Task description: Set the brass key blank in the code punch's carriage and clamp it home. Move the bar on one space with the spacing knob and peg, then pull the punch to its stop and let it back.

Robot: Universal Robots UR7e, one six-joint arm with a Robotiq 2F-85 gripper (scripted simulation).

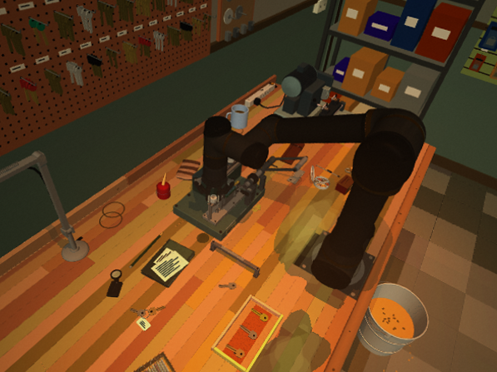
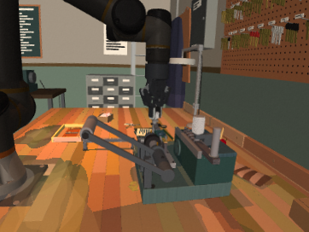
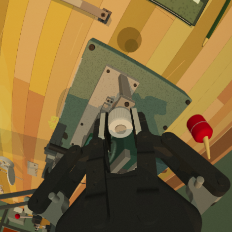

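My gripper (image 3: 119, 124) has its two fingers closed on either side of a white knurled knob (image 3: 120, 124), which stands at the front end of the green code punch (image 1: 220, 200). In the wrist camera the knob sits directly above the punch's tan carriage plate (image 3: 108, 98) and its clamp. The punch's long lever (image 2: 123, 147) reaches out from the machine toward the arm's base, ending in a round grip. A yellow tray (image 1: 248, 329) near the bench's front edge holds three brass key blanks. I cannot make out a blank in the carriage.
Behind the punch a pegboard wall (image 1: 75, 41) hangs with keys, and shelves (image 1: 390, 45) carry boxes. A red oil can (image 1: 163, 189) stands left of the punch, a notebook (image 1: 167, 262) and a metal bar (image 1: 235, 258) lie in front of it, and a bucket (image 1: 393, 318) sits on the floor.
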